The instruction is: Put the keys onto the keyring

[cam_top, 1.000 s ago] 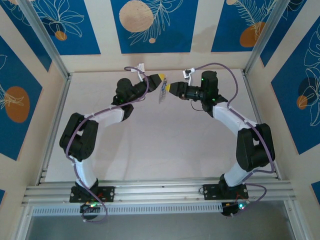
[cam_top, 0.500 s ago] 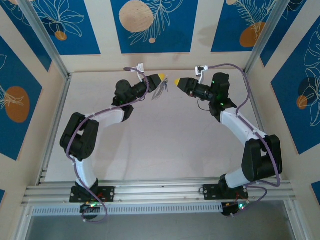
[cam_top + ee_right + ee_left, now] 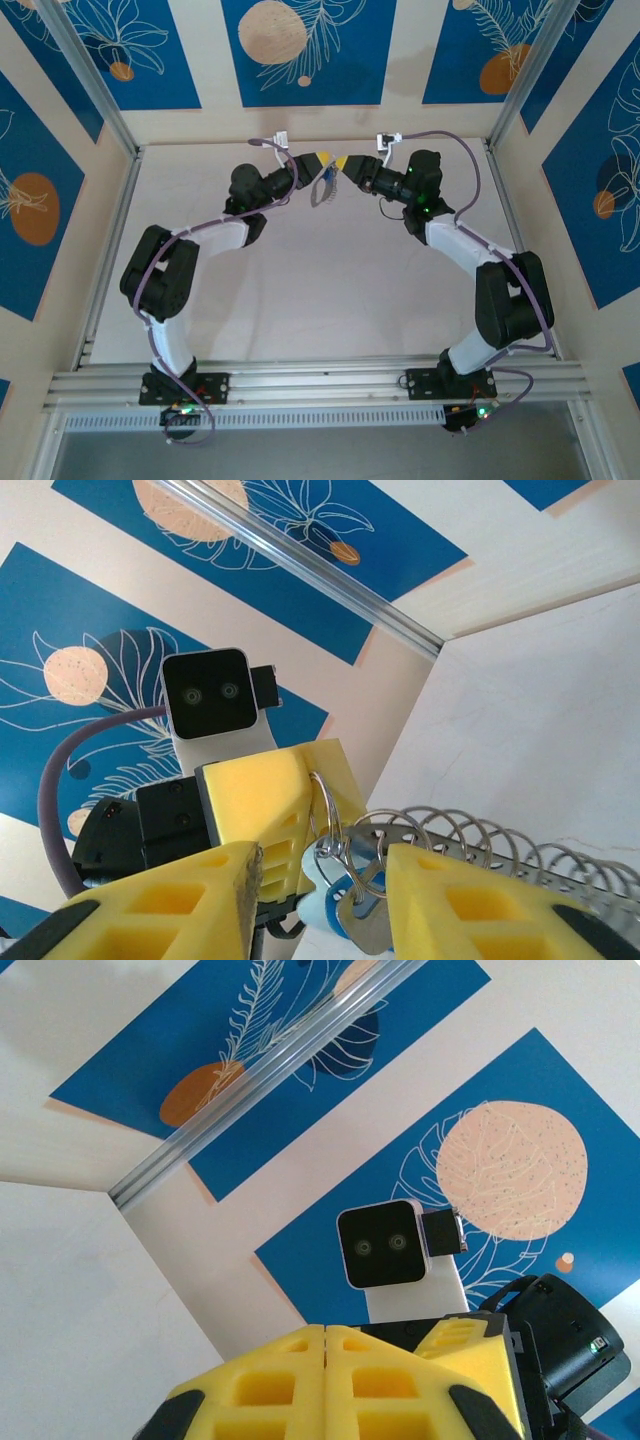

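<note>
In the top view my left gripper (image 3: 321, 160) and right gripper (image 3: 344, 163) meet tip to tip above the far middle of the table, and the keyring (image 3: 322, 188) dangles below them. In the right wrist view, the left gripper's yellow fingers (image 3: 262, 798) pinch a thin wire ring (image 3: 326, 798) of the keyring. From it hang the grey metal strip with several wire loops (image 3: 480, 852) and the keys (image 3: 352, 920), one blue-headed, one silver. My right gripper (image 3: 325, 895) is open, with the keys between its fingers. The left gripper (image 3: 326, 1332) has its pads pressed together.
The white table (image 3: 300, 290) is walled by blue and cream panels with aluminium posts. A rail (image 3: 320, 380) runs along the near edge at the arm bases. The left arm's wrist camera (image 3: 385, 1245) sits right behind the left fingertips.
My right gripper pulled back to the right, then came in again to the left gripper's tip, with its jaws narrower. The left gripper stayed shut and the keyring swung slightly.
</note>
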Controlling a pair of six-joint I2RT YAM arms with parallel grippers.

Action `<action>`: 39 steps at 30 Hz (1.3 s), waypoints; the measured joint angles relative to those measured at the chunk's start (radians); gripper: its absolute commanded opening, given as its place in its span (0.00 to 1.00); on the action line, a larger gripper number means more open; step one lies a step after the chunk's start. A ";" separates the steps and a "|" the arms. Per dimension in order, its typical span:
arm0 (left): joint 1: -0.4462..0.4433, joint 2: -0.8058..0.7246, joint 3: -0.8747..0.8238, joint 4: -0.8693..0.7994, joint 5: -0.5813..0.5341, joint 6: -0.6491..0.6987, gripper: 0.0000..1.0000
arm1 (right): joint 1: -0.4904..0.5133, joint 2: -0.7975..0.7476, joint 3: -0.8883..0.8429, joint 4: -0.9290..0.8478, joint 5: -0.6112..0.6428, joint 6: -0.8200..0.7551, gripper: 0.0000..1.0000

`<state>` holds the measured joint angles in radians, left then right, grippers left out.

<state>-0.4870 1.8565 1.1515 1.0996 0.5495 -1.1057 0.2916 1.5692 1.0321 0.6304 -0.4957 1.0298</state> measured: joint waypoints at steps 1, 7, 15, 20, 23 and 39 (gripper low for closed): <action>0.000 0.000 0.000 0.001 0.000 -0.001 0.00 | 0.000 0.002 0.000 0.005 0.000 0.002 0.35; -0.001 0.000 0.000 0.009 0.000 -0.004 0.00 | 0.002 0.032 0.018 0.020 -0.002 0.010 0.31; -0.003 0.000 0.000 0.008 0.000 -0.004 0.00 | 0.003 0.052 0.029 0.035 -0.005 0.011 0.31; -0.003 0.000 0.000 0.008 0.000 -0.004 0.00 | 0.002 0.053 0.033 0.036 -0.005 0.011 0.35; -0.003 0.000 0.000 0.008 0.000 -0.004 0.00 | -0.002 0.053 0.035 0.036 -0.005 0.011 0.35; -0.008 0.011 0.000 0.008 0.001 -0.004 0.00 | -0.004 0.071 0.058 0.057 -0.032 0.024 0.01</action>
<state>-0.4953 1.8679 1.1519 1.1076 0.5507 -1.1095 0.2878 1.6405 1.0904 0.6876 -0.5282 1.0538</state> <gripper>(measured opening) 0.049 0.075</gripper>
